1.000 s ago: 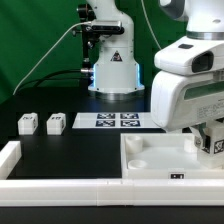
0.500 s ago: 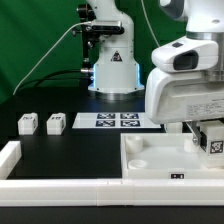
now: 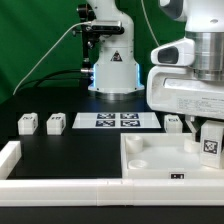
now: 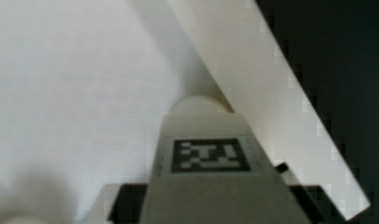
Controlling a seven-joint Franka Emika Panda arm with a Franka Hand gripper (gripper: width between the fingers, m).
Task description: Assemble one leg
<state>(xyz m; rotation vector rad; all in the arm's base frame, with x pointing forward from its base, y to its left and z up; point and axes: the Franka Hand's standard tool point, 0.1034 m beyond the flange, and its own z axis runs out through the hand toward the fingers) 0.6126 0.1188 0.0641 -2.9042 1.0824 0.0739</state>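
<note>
My gripper (image 3: 209, 150) is shut on a leg (image 3: 209, 143), a small white post with a black-and-white tag, and holds it over the right end of the large white tray-like piece (image 3: 150, 158). In the wrist view the leg (image 4: 209, 150) stands between my dark fingers (image 4: 133, 203), with the white piece's surface (image 4: 79, 90) and its edge right below. Two more legs (image 3: 28, 124) (image 3: 56, 124) stand on the black table at the exterior view's left. Another leg (image 3: 173, 123) stands behind the tray piece, beside my arm.
The marker board (image 3: 118, 121) lies flat in the middle of the table in front of the robot base (image 3: 113, 72). A white rail (image 3: 8, 158) runs along the front and the left of the table.
My gripper has kept the held leg at the same spot over the tray piece. The arm body has shifted, and the leg behind it now shows.
</note>
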